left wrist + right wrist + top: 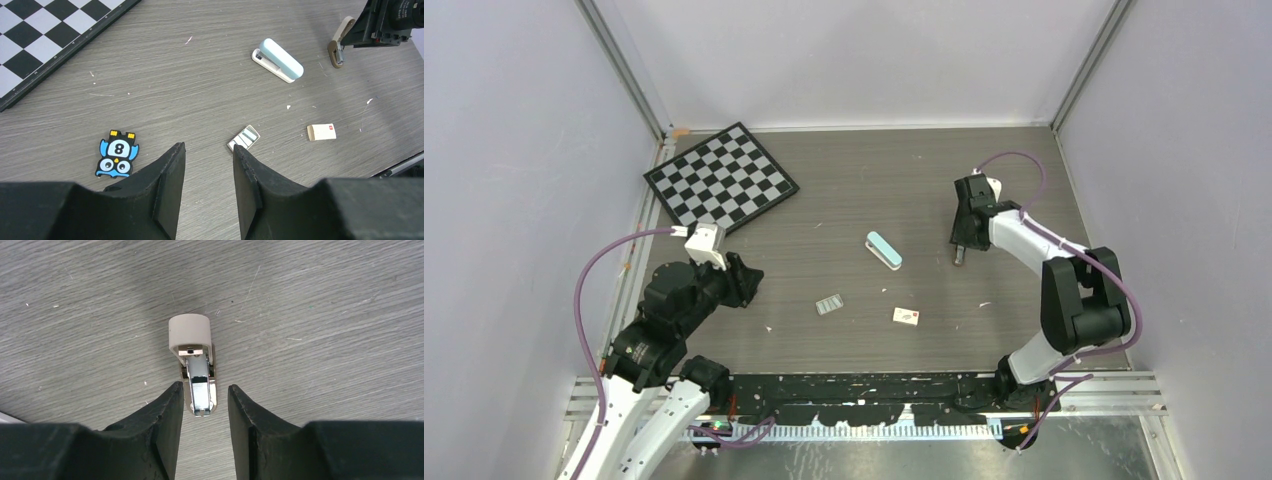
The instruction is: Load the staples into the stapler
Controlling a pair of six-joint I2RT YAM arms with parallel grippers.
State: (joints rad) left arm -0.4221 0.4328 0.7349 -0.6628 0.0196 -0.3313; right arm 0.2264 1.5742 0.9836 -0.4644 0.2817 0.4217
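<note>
A small tan stapler with its silvery magazine showing lies open on the grey wood-grain surface [325,315]; its near end sits between the parted black gripper [205,390] tips.

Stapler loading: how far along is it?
Only the opening looks done: the tan stapler lies open on the table, the staples apart from it. Nothing is in hand: the left gripper has its jaws open short of the staples; the right gripper, jaws open, is at the open stapler. Remaining: grasping the staples, loading.
</note>
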